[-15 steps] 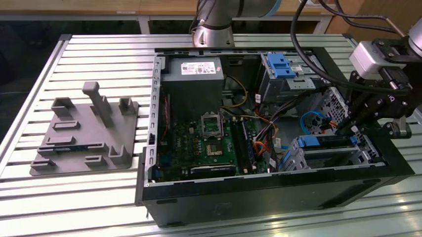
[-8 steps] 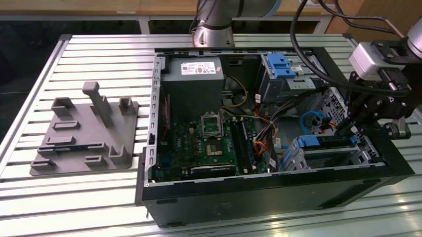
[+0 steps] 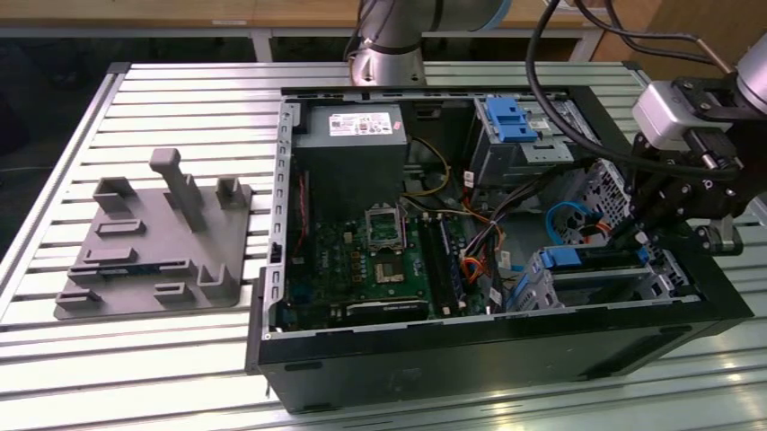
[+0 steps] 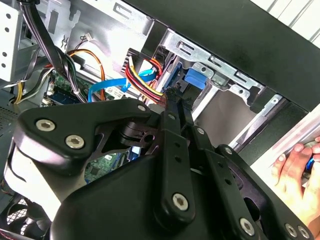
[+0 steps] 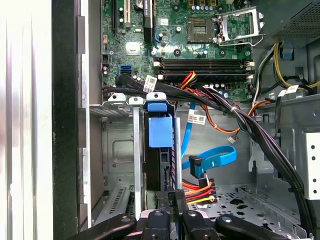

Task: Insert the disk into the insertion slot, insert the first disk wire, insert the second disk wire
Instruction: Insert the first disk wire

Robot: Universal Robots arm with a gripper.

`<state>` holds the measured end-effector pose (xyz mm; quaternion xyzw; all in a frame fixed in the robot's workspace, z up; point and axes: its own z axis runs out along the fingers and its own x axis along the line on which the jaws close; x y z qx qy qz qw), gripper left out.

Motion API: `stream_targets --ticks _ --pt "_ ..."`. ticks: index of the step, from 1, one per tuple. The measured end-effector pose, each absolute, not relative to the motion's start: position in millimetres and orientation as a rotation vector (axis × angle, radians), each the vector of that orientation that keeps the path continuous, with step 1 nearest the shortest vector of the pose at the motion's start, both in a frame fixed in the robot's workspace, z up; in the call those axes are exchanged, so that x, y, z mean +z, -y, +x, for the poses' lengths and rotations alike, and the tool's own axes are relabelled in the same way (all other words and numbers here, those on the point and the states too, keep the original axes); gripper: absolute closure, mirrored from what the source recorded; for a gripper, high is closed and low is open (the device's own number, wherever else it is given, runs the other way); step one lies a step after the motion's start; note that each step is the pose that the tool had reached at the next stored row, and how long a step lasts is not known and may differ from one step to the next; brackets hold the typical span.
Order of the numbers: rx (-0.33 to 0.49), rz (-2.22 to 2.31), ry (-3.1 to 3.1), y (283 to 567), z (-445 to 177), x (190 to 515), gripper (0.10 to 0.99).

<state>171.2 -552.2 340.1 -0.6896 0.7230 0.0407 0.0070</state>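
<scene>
While the disk [image 3: 554,259] sits in the insertion slot [image 3: 663,277] at the exterior view's lower right, the gripper's [image 4: 175,94] fingers [image 4: 172,135] clench the red-and-yellow wire [image 4: 144,81] behind it: apparently the first-wire step, demanding square alignment.

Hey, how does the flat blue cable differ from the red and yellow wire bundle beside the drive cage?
The blue cable is one flat ribbon; the red and yellow wire bundle is several thin round wires. The blue cable's plug seems to hang free, apart from the gripper; the wire bundle runs right up to the gripper's tip, beside the disk. Both lie next to the insertion slot.
</scene>
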Motion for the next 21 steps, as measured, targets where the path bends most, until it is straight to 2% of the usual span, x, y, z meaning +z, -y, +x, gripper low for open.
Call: stream_targets --ticks 21 --pt "0.127 -2.157 -2.261 552.2 171.2 334.9 0.925"
